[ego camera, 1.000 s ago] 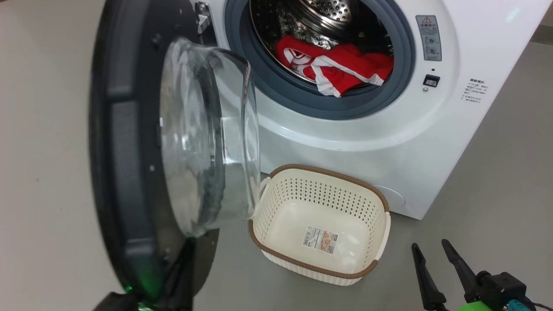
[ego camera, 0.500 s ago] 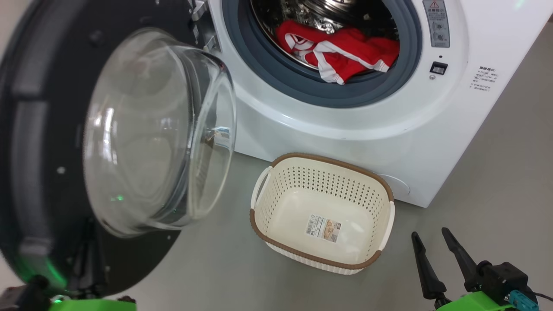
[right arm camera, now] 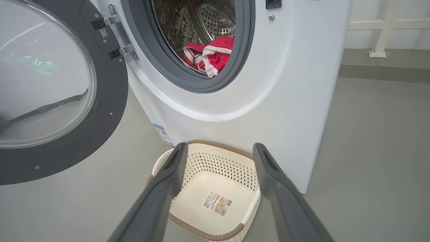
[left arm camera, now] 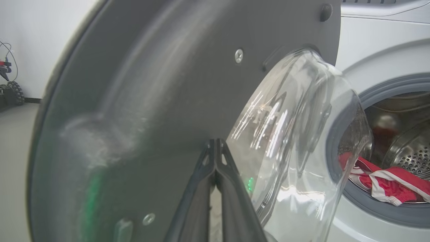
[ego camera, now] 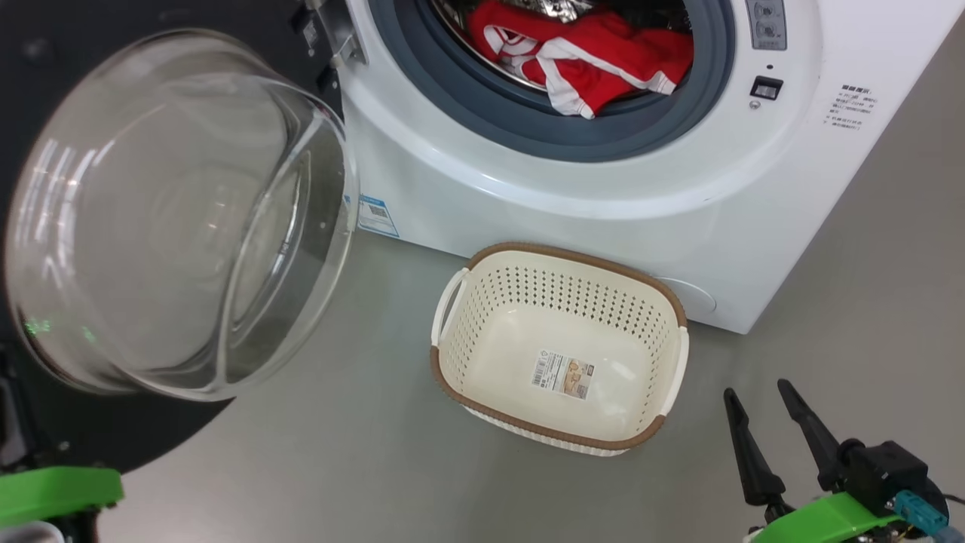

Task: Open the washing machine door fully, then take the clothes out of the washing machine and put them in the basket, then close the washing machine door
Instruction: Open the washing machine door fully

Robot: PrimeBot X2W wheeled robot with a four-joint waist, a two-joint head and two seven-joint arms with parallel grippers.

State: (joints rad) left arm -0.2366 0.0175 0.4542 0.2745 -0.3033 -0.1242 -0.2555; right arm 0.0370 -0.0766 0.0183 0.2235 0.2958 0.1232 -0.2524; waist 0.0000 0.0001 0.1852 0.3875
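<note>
- The left gripper point(left arm camera: 215, 145) has its jaws closed, empty, by the washing machine door point(ego camera: 173, 219).
- The right gripper point(right arm camera: 218, 149) has its jaws wide open, near the basket point(ego camera: 558, 298).
- The clothes point(ego camera: 595, 60) lie in the drum point(right arm camera: 215, 20).

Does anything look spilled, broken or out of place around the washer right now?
Nothing spilled or damaged. Only the bright red clothes with white trim hang slightly over the grey-blue rubber gasket; the cream perforated plastic basket stands upright and empty.

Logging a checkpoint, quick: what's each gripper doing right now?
Left gripper: closed, empty, tips by the door.
Right gripper: open, holding nothing.
</note>
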